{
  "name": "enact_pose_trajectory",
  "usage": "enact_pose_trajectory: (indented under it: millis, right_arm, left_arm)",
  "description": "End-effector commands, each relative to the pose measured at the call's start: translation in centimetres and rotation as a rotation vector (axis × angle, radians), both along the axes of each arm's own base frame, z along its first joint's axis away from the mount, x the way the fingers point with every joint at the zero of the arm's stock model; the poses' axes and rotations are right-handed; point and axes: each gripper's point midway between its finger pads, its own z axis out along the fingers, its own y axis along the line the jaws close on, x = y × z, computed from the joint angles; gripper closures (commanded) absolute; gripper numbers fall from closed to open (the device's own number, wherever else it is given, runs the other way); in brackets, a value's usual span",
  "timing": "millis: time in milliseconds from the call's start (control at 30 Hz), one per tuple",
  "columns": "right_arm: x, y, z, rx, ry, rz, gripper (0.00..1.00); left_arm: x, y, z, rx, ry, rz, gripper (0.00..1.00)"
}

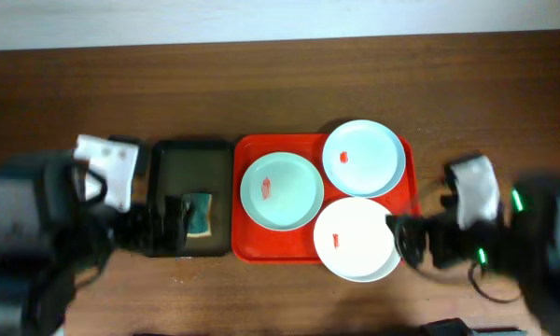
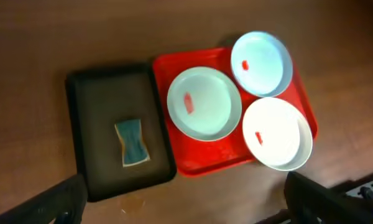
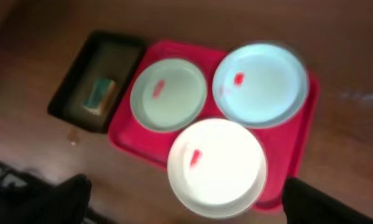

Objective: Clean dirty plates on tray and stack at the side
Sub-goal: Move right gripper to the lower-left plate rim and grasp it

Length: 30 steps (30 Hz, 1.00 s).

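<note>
The brown wooden table (image 1: 280, 84) filled the view, with a pale strip beyond its far edge. The red tray (image 1: 261, 245) lay at centre, long axis running left-right, carrying three red-smeared plates (image 1: 282, 191). A dark tray (image 1: 191, 154) with a sponge (image 1: 200, 215) lay just left. The left gripper (image 1: 173, 226) and right gripper (image 1: 406, 241) stood wide apart, holding nothing.

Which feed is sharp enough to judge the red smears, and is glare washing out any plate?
Overhead: sharpest, smears clear on all three plates; left wrist: slightly soft, smears readable; right wrist: blurriest, glare bleaches the front plate nearly white, its smear visible but fuzzy.
</note>
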Motion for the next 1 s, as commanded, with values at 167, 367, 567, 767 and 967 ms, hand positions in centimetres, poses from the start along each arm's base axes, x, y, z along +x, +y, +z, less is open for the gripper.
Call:
enact_pose_trajectory:
  millis: [167,367,567,767,967]
  right_arm:
    - [7.3,5.4,-7.1,0.159,0.562,0.121,0.18]
    - [9.9,5.2,-12.7,0.134,0.724,0.009,0.95]
    - [11.7,4.0,-16.6,0.102,0.72,-0.162,0.61]
    - [12.9,4.4,-17.2,0.147,0.697,-0.2,0.02]
    - [12.8,6.0,-18.6,0.128,0.689,-0.183,0.73]
  left_arm:
    - [4.5,-0.2,-6.6,0.054,0.336,-0.014,0.45]
    - [4.6,0.4,-11.6,0.096,0.52,0.017,1.0]
    - [4.7,1.1,-18.3,0.12,0.611,0.095,1.0]
    - [5.1,1.1,-22.2,0.105,0.62,0.131,1.0]
    - [6.0,1.0,-22.2,0.091,0.588,0.149,1.0]
